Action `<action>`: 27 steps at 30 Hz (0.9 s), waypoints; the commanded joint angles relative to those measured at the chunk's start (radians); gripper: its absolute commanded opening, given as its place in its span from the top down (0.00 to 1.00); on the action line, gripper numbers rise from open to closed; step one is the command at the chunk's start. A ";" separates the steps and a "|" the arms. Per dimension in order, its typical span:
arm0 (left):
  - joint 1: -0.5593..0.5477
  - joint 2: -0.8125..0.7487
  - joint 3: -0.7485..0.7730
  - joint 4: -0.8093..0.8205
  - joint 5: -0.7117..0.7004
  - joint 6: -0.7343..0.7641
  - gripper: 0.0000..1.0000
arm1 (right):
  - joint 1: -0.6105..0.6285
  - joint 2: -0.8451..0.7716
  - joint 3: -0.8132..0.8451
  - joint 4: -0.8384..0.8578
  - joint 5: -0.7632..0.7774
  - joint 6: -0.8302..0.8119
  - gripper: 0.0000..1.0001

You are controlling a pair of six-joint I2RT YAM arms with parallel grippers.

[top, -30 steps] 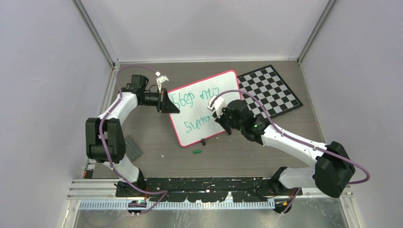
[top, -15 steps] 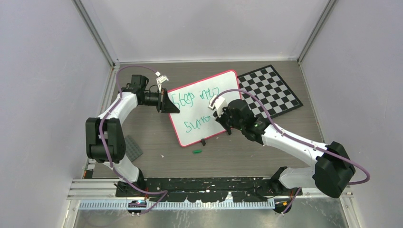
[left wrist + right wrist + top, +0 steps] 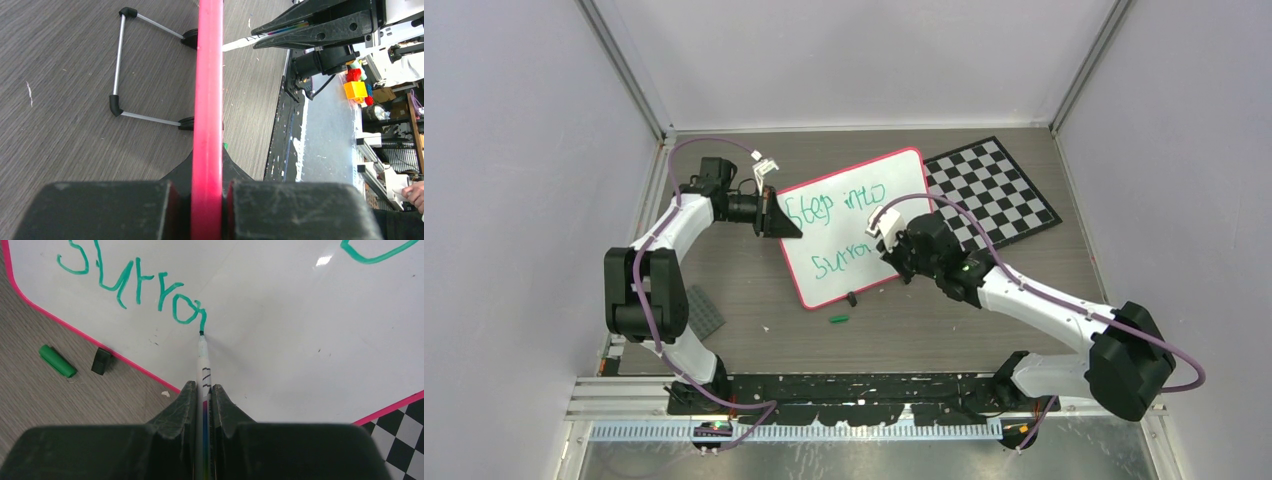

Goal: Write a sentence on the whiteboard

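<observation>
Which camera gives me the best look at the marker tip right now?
Right wrist: the marker tip touches the whiteboard at the end of the sentence. The top view hides it under the right hand; the left wrist shows only a sliver of marker shaft.

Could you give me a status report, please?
Left gripper shut on red-rimmed white whiteboard edge. Right gripper shut on green-ink marker, tip at green handwritten sentence's end. Green cap beside board.

Dark wood-grain table (image 3: 754, 300) carries the whiteboard (image 3: 836, 236); checkered board (image 3: 999, 190); green cap (image 3: 839, 319); grey plate (image 3: 705, 311).
</observation>
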 commanded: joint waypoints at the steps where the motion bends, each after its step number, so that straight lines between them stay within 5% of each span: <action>1: -0.017 0.020 -0.020 -0.138 -0.104 0.016 1.00 | -0.014 -0.024 -0.021 -0.024 0.020 -0.032 1.00; 27: -0.017 0.025 -0.020 -0.118 -0.104 -0.004 1.00 | -0.040 0.005 0.071 -0.003 0.019 -0.035 1.00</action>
